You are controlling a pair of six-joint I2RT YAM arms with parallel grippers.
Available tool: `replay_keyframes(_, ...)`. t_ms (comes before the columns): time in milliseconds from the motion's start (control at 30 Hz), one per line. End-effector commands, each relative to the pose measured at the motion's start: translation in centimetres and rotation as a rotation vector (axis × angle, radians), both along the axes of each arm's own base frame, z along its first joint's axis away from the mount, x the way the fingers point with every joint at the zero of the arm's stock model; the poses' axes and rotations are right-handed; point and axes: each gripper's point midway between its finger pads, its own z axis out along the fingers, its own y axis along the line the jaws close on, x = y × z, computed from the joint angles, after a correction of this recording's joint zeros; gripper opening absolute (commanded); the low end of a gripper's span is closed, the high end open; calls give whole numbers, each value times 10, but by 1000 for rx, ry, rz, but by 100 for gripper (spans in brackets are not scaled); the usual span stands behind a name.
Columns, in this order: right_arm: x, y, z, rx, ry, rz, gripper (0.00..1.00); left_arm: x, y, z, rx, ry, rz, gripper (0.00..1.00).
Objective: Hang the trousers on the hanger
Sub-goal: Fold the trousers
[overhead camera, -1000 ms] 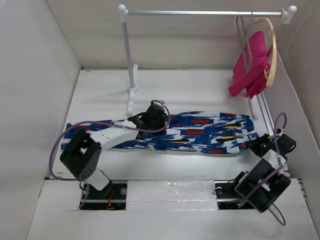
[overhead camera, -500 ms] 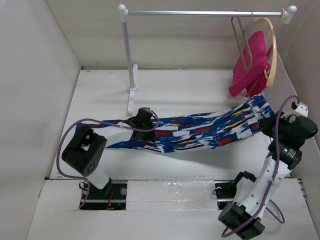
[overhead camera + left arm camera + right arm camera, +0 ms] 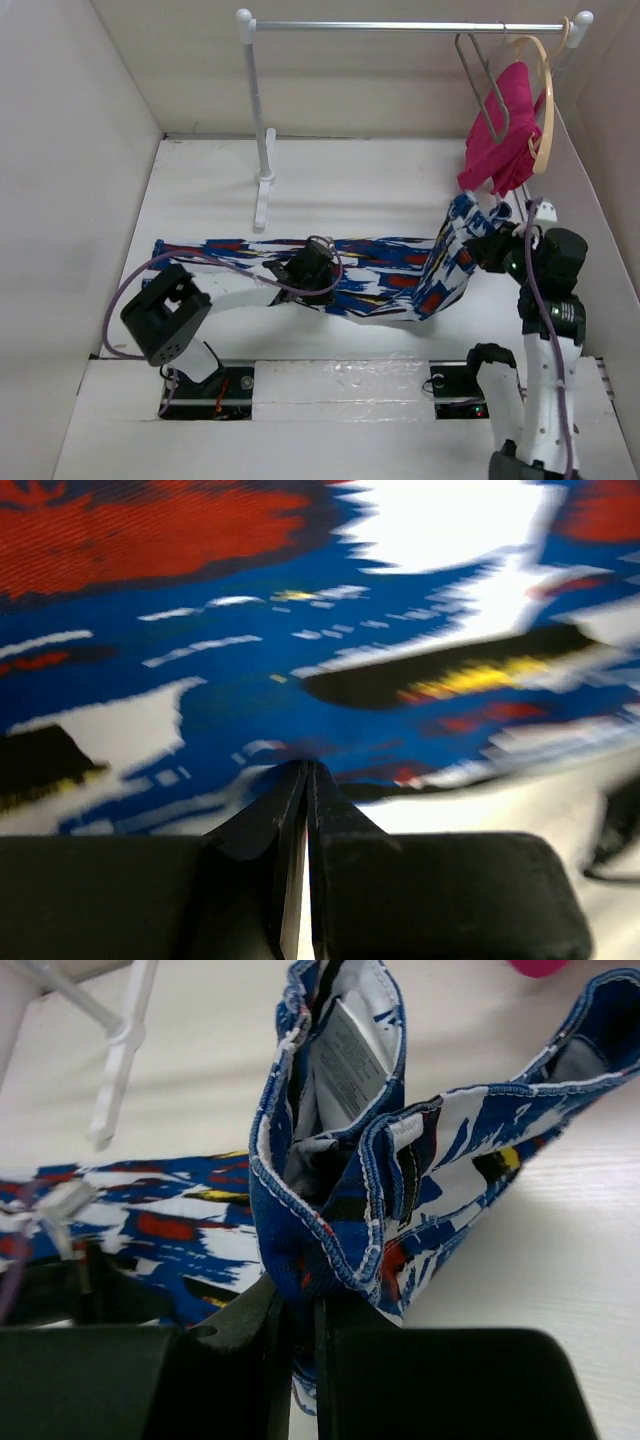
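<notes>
The trousers (image 3: 380,275) lie lengthwise across the white table, with their right end lifted and bunched. My right gripper (image 3: 478,248) is shut on that waistband end (image 3: 330,1210) and holds it above the table, below the rail. My left gripper (image 3: 312,268) is shut at the near edge of the trousers' middle (image 3: 300,660), its tips (image 3: 306,768) pinching the fabric low on the table. The grey wire hanger (image 3: 483,80) hangs empty on the rail at the far right, above and behind the right gripper.
A white clothes rack stands at the back, with its rail (image 3: 400,27) and left post (image 3: 258,110). A pink garment (image 3: 500,130) hangs on a pale wooden hanger (image 3: 546,100) beside the wire one. White walls close in both sides.
My right gripper has picked up the waistband end, lifted it off the table and carried it left and up. My left gripper has shifted toward the near edge of the trousers.
</notes>
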Motion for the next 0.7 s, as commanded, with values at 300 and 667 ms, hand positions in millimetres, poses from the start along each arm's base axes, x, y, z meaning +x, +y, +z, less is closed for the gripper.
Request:
replay_keyframes(300, 67, 141, 165, -3, -302, 285, 0, -24, -50, -61, 50, 134, -43, 0)
replay_keyframes(667, 109, 215, 191, 58, -360, 446, 0, 9, -34, 35, 17, -126, 60, 4)
